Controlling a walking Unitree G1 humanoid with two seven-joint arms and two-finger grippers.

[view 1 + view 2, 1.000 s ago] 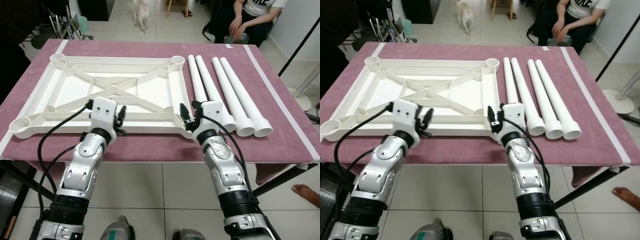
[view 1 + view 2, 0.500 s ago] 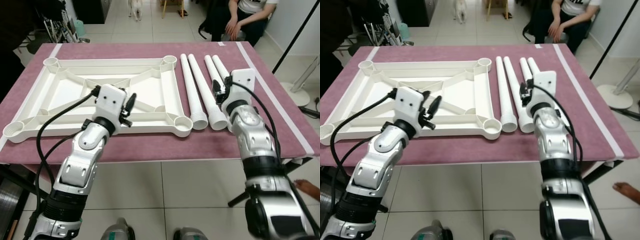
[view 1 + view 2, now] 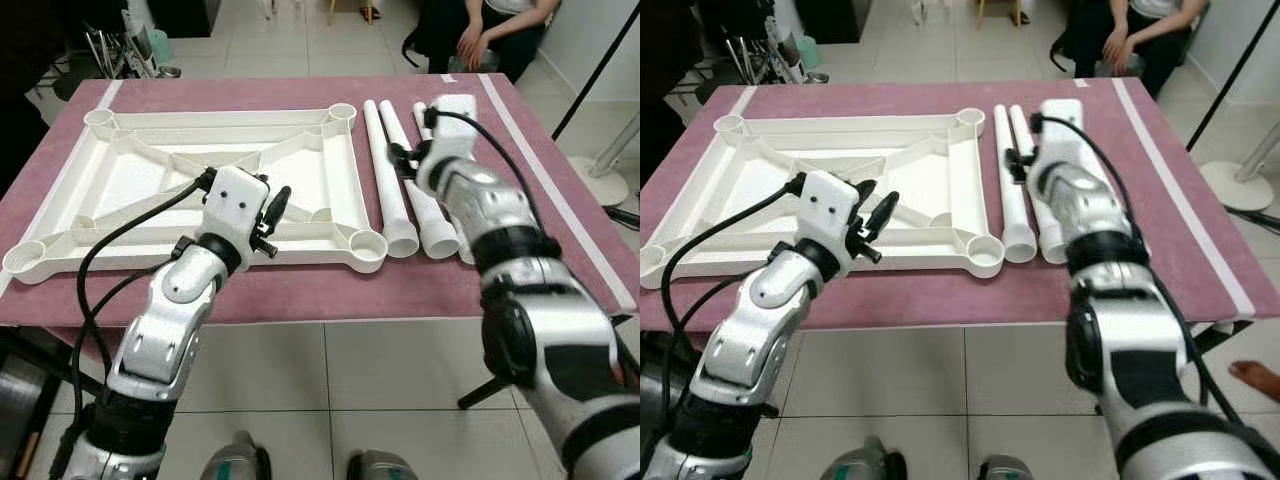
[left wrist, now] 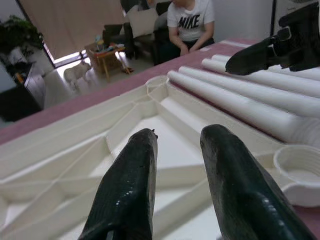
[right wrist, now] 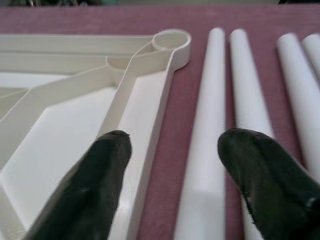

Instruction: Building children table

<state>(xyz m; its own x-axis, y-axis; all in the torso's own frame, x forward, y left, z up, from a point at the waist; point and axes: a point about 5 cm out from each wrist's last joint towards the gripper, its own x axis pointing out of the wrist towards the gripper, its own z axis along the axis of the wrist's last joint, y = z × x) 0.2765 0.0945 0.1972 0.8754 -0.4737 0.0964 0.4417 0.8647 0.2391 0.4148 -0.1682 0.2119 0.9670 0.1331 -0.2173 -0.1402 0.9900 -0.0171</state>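
White plastic is nearly all I see on the desk point(image 3: 300, 290), which has a maroon cloth over it. The table top point(image 3: 200, 180) lies upside down on the left part of the desk, with a round socket at each corner. Four legs point(image 3: 385, 160) lie side by side near the right edge, their wide ends toward the front edge.

My right hand point(image 5: 170, 150) hovers above the leg that is just beside the table top. Its fingers are wide apart, one over the frame rim and one over the legs, and it holds nothing. My left hand point(image 4: 175, 165) hangs over the front rail of the table top, near the front right socket point(image 3: 368, 243). Its fingers are narrowly apart and also hold nothing.

I think the step now is to pick the first leg. The risk I see: the legs are smooth, round and touching each other, so if I close off-centre the leg may roll away or push its neighbour toward the desk edge. A finger could also catch the frame rim and shift the table top. A person point(image 3: 480, 35) sits behind the far right corner
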